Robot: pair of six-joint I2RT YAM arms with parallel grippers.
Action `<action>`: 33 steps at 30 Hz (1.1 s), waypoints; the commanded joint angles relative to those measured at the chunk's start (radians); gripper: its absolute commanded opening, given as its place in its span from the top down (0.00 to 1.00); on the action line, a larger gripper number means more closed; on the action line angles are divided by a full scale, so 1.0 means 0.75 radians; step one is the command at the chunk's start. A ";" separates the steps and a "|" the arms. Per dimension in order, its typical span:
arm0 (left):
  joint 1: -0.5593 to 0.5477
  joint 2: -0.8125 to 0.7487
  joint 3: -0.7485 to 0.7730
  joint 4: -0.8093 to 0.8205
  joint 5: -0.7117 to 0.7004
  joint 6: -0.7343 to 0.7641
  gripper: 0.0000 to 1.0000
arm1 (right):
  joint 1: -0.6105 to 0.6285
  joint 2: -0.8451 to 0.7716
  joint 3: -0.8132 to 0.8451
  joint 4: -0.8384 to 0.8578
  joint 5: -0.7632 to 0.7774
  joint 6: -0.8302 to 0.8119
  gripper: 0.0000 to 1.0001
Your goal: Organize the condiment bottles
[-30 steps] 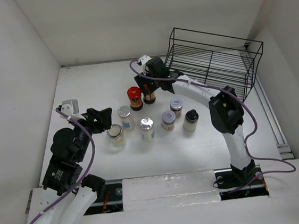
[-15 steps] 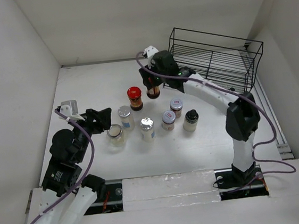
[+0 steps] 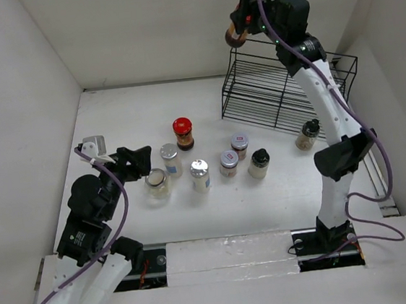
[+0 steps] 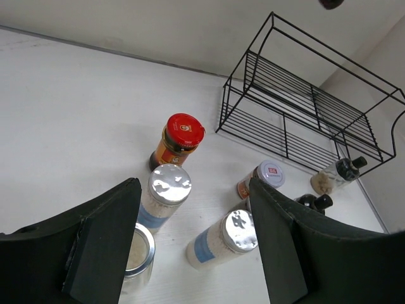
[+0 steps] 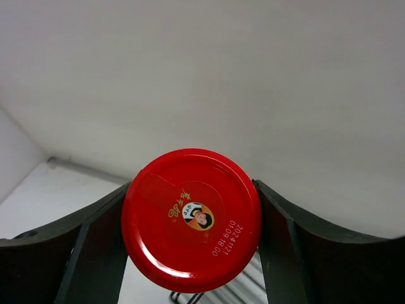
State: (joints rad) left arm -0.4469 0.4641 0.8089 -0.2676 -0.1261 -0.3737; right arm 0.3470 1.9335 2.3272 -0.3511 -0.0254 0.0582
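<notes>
My right gripper [image 3: 242, 23] is shut on a dark jar with a red lid [image 5: 192, 218], held high in the air above the left top corner of the black wire rack [image 3: 284, 96]. A second red-lidded dark jar [image 3: 182, 132] stands on the table. In front of it stand two silver-lidded jars [image 3: 170, 159] [image 3: 200, 174], a pale squat jar [image 3: 157, 182], two labelled-lid jars [image 3: 229, 162] [image 3: 240, 145] and a black-lidded jar [image 3: 259, 163]. Another black-lidded jar [image 3: 306, 134] stands at the rack's right front. My left gripper [image 3: 135, 161] is open and empty, just left of the jars; in the left wrist view [image 4: 193, 187] it frames the silver-lidded jars [image 4: 166, 190].
The rack [image 4: 304, 114] stands at the back right of the white table, close to the right wall. White walls close in the table on the left, back and right. The right arm reaches up over the rack.
My right gripper has lifted the red-lidded jar from beside the other one to high above the rack. The rack still sits in the same place, and a black-lidded jar shows at its right front.
</notes>
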 commanded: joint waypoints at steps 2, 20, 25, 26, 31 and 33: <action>0.007 0.026 -0.007 0.050 0.009 0.020 0.35 | -0.121 0.197 0.371 0.088 -0.032 0.080 0.55; 0.007 0.068 -0.007 0.050 -0.004 0.032 0.35 | -0.252 0.265 0.217 0.241 -0.115 0.192 0.55; 0.007 0.068 -0.007 0.050 0.009 0.032 0.35 | -0.238 0.314 0.166 0.227 -0.101 0.162 0.55; 0.007 0.068 -0.007 0.050 0.009 0.032 0.35 | -0.221 0.334 0.165 0.227 -0.101 0.146 0.55; 0.007 0.068 -0.007 0.050 0.009 0.032 0.35 | -0.174 0.392 0.165 0.198 -0.068 0.076 0.50; 0.007 0.056 -0.007 0.050 0.009 0.032 0.35 | -0.160 0.412 0.165 0.186 -0.056 0.064 0.47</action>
State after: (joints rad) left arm -0.4469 0.5148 0.8089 -0.2668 -0.1249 -0.3637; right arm 0.1898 2.2559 2.4207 -0.3538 -0.0654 0.1291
